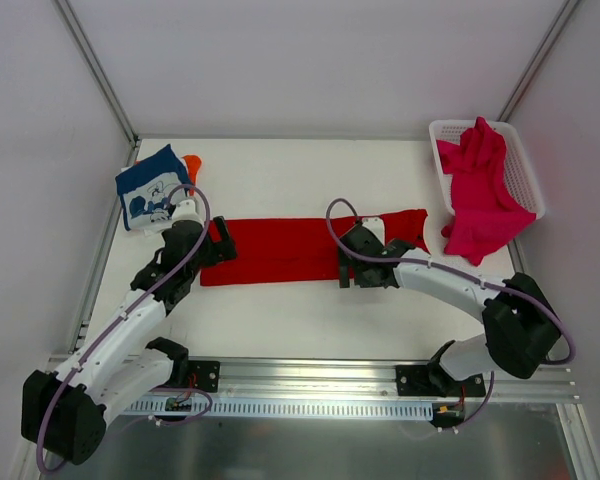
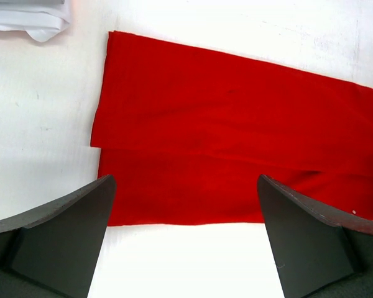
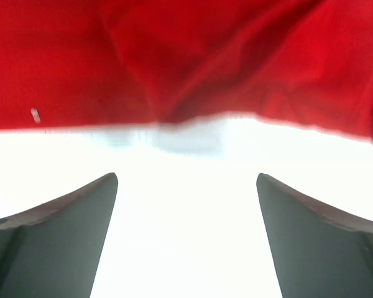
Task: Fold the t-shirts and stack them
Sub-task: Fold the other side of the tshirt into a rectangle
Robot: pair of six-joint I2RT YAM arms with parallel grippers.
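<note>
Top external: red t-shirt [image 1: 280, 250] on table [image 1: 310, 320].

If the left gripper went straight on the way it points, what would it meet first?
Probably the red t-shirt: the open left gripper points down at its folded edge, with nothing between. Depth is unclear, so it might land on the table just short of it.

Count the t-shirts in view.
4: red t-shirt folded lengthwise mid-table; navy t-shirt folded far left, orange t-shirt peeking out beside it; pink t-shirt spilling over the basket. Others may be hidden.
</note>
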